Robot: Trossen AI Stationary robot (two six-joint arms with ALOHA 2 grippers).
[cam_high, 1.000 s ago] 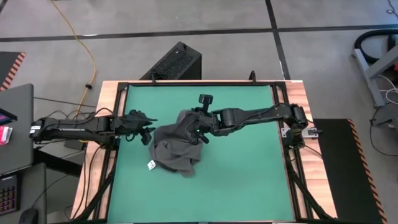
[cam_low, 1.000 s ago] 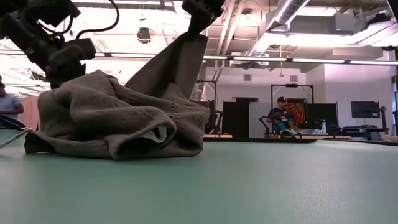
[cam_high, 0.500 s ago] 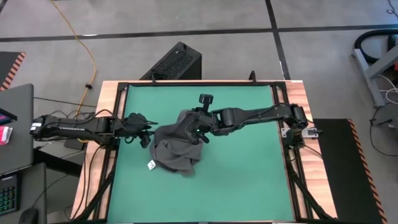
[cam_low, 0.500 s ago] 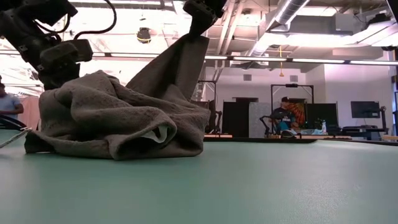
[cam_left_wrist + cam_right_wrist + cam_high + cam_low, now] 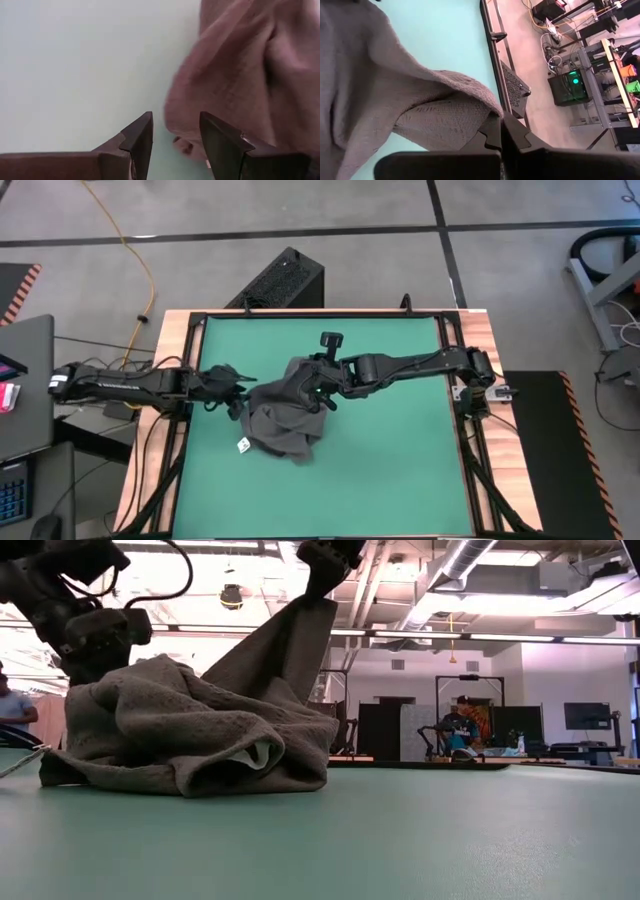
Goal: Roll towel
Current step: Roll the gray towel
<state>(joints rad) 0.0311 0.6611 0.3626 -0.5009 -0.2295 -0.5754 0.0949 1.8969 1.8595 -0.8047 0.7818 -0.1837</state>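
Green table (image 5: pixel 400 450): right gripper (image 5: pixel 318 387) jaws pinch towel (image 5: pixel 280 425) corner aloft; left gripper (image 5: pixel 238 392) jaws parted beside it.

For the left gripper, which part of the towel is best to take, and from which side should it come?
Probably the loose edge of the towel nearest the left gripper, approached at a downward slant from the left. That edge lies on the mat just ahead of its open fingers. The right gripper holds another part lifted, so the heap's middle is folded and bunched.
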